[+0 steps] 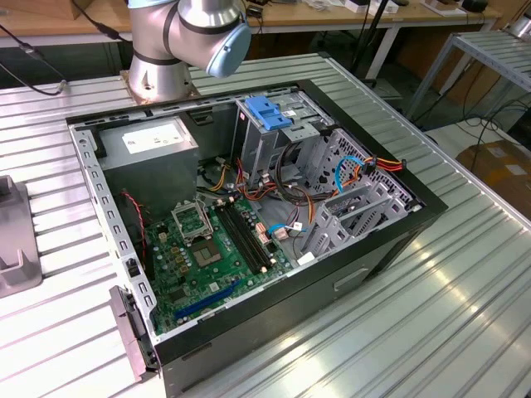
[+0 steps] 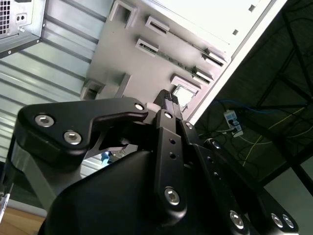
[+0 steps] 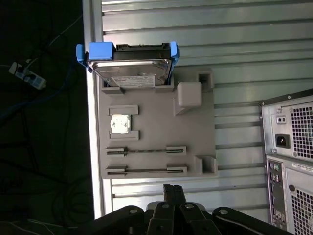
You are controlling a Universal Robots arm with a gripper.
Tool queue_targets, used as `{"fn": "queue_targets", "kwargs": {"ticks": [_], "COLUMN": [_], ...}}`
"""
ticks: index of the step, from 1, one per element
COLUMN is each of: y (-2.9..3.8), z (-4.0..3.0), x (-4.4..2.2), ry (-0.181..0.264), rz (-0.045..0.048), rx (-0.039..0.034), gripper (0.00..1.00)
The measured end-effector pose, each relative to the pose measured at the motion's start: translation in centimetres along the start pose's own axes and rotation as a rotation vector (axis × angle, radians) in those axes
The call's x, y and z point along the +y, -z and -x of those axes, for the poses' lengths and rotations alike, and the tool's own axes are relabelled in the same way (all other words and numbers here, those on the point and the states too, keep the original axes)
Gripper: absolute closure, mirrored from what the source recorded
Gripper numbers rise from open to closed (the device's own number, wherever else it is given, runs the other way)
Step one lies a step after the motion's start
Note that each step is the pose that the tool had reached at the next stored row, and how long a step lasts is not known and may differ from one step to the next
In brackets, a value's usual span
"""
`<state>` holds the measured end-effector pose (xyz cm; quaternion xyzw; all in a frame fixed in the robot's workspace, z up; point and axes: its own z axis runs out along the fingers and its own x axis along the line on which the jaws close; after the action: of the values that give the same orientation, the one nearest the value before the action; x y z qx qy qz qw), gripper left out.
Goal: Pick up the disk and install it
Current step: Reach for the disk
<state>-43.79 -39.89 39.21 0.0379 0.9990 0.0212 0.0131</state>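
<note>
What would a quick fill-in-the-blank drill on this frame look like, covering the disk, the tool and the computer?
1. In the first wrist view, the disk stands in a slot of the grey fixture and has ____ rails on its sides.
2. The tool is shut and holds ____.
3. In the exterior view, the open computer case shows a ____ motherboard.

Missing words: blue; nothing; green.
</note>
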Motion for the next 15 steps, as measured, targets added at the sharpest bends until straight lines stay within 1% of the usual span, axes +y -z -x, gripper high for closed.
{"fn": "queue_targets", "kwargs": {"ticks": [15], "y": [0.03], "z": [-1.6], "x": [-0.12], "ry": [0.0], "rz": [0.0], "rx": [0.0], "gripper": [0.9]}}
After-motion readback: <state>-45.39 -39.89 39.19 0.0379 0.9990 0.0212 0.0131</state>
